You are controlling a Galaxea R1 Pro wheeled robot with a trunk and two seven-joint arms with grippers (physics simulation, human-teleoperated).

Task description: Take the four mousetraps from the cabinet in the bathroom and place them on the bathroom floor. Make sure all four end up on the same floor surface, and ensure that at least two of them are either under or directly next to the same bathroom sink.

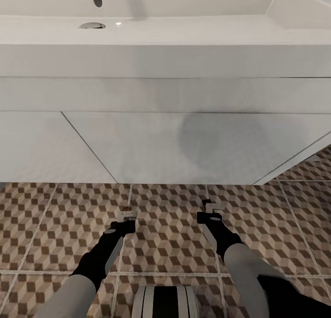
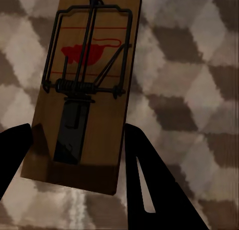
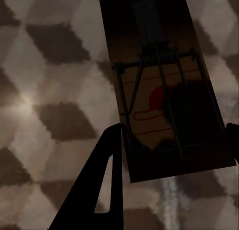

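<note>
The bathroom sink [image 1: 184, 31] spans the upper half of my head view: a wide white basin on a white boxy vanity [image 1: 151, 143], with a drain [image 1: 92, 25] and an overflow hole [image 1: 97, 1] visible in the basin toward my left. A round grey shadow lies on the vanity front, toward my right. Below the vanity runs the bathroom floor [image 1: 165, 235], tiled in a brown, beige and white cube pattern with pale grout lines. Both of my arms reach forward and down over these tiles, in front of the vanity's lower edge. My left gripper [image 1: 126, 217] hangs over the floor left of centre, near the vanity; my right gripper [image 1: 212, 211] hangs right of centre, slightly nearer to the vanity. My left gripper is clamped on the first mousetrap [image 2: 84, 90]: in the left wrist view the wooden board sits between my two dark fingers [image 2: 149, 180], gripped at the end nearest the camera, with its wire bar, coil spring and red printed mark facing the camera and the tiles behind it. My right gripper is clamped on the second mousetrap [image 3: 164, 90] in the same manner, the board held between my fingers [image 3: 107, 180] at its near end, metal parts up, largely in shadow. I cannot tell whether either board touches the floor.
</note>
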